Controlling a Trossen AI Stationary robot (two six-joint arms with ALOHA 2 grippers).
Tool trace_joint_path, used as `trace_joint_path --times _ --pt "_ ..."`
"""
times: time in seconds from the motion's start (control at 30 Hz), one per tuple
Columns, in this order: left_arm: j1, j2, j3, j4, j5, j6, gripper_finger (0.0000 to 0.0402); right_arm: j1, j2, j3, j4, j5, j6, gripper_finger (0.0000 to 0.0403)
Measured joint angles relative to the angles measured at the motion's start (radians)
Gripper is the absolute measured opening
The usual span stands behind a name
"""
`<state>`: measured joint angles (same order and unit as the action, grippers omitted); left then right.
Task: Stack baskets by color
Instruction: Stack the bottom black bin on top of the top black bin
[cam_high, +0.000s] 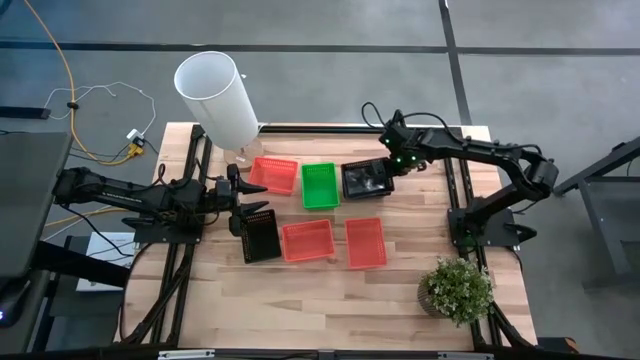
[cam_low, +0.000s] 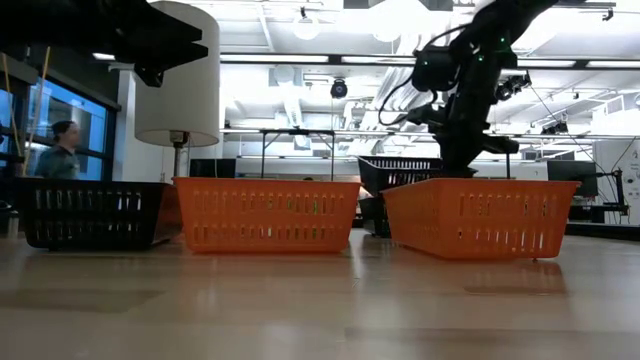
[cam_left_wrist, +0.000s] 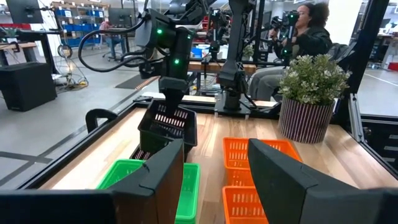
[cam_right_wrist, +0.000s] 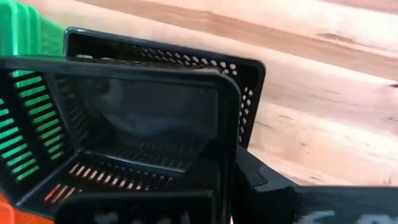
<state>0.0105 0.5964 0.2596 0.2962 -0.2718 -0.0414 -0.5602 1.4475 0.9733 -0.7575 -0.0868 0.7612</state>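
High view shows the right gripper (cam_high: 390, 165) clamped on the rim of a black basket (cam_high: 365, 179), holding it tilted and lifted above a second black basket (cam_right_wrist: 249, 81) lying directly beneath it. Just beside that grip sits the green stack (cam_high: 320, 186), then a red basket (cam_high: 274, 174). The left gripper (cam_high: 236, 205) hovers with fingers parted, grasping nothing; below its tips lies another black basket (cam_high: 261, 237), with two red baskets (cam_high: 308, 240) (cam_high: 365, 243) farther along the table (cam_high: 400, 290)
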Motion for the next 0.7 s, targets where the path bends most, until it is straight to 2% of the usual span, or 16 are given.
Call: trace_joint_path --times 0.23,0.47,0.7 --pt "0.0 0.0 0.0 0.0 0.0 0.0 0.0168 0.033 0.0 0.0 -0.008 0.014 0.055 0.0" --pt "0.0 0.0 0.0 0.0 0.0 0.0 0.0168 0.044 0.0 0.0 -0.032 0.087 0.081 0.0" --pt "0.0 0.0 0.0 0.0 0.0 0.0 0.0168 0.044 0.0 0.0 -0.032 0.078 0.095 0.0"
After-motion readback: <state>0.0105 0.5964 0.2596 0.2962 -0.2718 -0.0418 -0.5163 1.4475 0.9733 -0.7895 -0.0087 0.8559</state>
